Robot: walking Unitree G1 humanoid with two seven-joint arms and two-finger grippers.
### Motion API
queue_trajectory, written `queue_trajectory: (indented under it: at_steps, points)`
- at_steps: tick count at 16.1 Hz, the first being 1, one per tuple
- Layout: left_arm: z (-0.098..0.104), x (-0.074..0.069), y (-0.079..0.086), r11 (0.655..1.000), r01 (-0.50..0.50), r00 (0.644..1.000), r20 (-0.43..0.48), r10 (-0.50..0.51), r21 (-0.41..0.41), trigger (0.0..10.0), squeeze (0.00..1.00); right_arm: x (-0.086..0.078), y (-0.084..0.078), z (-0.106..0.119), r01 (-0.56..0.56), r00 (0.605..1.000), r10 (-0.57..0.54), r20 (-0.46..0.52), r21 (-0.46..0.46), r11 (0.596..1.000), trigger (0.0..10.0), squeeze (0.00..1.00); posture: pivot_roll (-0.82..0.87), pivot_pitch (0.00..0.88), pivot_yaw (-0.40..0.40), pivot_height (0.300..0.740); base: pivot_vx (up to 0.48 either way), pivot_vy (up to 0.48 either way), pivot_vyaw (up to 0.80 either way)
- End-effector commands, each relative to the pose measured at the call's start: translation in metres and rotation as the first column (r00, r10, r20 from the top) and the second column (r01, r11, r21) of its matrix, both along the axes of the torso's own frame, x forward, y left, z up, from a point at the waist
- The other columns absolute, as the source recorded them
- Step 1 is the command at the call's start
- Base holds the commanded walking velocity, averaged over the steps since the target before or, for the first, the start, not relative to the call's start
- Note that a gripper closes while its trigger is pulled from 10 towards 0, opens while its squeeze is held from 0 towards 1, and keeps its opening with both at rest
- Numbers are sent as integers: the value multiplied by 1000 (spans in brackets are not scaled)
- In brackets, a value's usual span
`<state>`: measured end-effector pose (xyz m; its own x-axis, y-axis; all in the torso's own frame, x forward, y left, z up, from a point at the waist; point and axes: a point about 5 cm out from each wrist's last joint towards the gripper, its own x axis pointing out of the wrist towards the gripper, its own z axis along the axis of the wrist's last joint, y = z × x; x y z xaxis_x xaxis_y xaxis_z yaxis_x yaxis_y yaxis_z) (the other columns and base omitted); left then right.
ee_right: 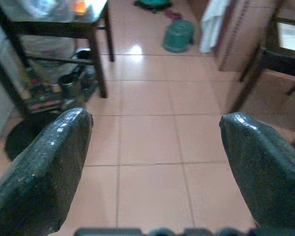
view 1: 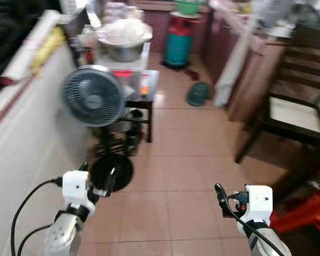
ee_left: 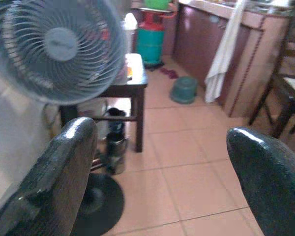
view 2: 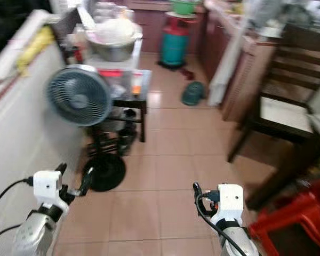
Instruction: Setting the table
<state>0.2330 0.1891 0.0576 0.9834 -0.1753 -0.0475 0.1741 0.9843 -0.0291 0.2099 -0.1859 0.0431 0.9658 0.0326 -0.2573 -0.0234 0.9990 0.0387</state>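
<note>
Tiles stretch ahead as I walk with both arms low, left gripper (ee_left: 152, 172) and right gripper (ee_right: 155, 167) spread wide and holding nothing; I should steer between the standing fan (view 1: 93, 98) and dark wooden chair (view 1: 293, 106), tableware likely on the far counter (view 1: 229, 13), well beyond reach

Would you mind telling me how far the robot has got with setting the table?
Nothing looks done yet. Both the left gripper and right gripper are open and empty, held out over the tiled floor. The robot faces a kitchen aisle with a fan and a small side table to its left and a chair to its right. No tableware is in hand, so fetching and laying it all remains.
</note>
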Motion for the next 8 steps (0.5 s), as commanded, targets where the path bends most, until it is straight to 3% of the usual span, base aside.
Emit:
queue_trajectory:
  at_steps: [1, 5, 8]
  points:
    - [4, 3, -4, 1000, 19, 1000, 8, -19, -5, 10000, 0, 3, -2, 6, 6, 1000, -6, 18, -10, 1000, 10000, 0, 38, 0, -45, 740, 0, 0, -763]
    - [8, 9, -9, 999, 19, 1000, 9, -18, -34, 10000, 0, 6, 0, 9, 2, 1000, -2, 25, -15, 1000, 10000, 0, 34, 0, -51, 740, 0, 0, -763]
    - [8, 6, -14, 997, 36, 999, -2, -36, -64, 10000, 0, 5, -1, 9, 1, 1000, 0, 25, -21, 1000, 10000, 0, 28, 0, -56, 740, 0, 0, -763]
